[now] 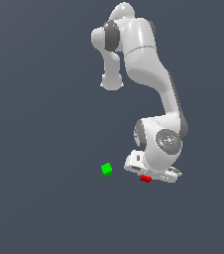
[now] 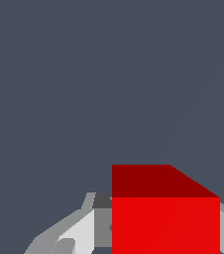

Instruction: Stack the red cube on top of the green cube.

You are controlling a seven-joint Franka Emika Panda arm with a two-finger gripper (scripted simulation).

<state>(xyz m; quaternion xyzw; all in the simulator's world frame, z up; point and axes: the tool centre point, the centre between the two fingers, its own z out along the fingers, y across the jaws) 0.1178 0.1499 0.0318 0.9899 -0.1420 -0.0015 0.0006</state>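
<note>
The red cube (image 1: pixel 145 178) sits between the fingers of my gripper (image 1: pixel 147 175), right under the white hand. In the wrist view the red cube (image 2: pixel 165 218) fills the space between the two grey fingers (image 2: pixel 100 229), which press against its sides, so the gripper (image 2: pixel 166 240) is shut on it. The green cube (image 1: pixel 106 169) lies by itself on the dark floor, a short way toward the exterior view's left of the gripper. It is out of the wrist view. I cannot tell whether the red cube rests on the floor or hangs just above it.
The arm's own elbow and base links (image 1: pixel 134 44) rise behind the hand. The floor (image 1: pixel 44 208) is plain dark grey-blue, with nothing else showing on it.
</note>
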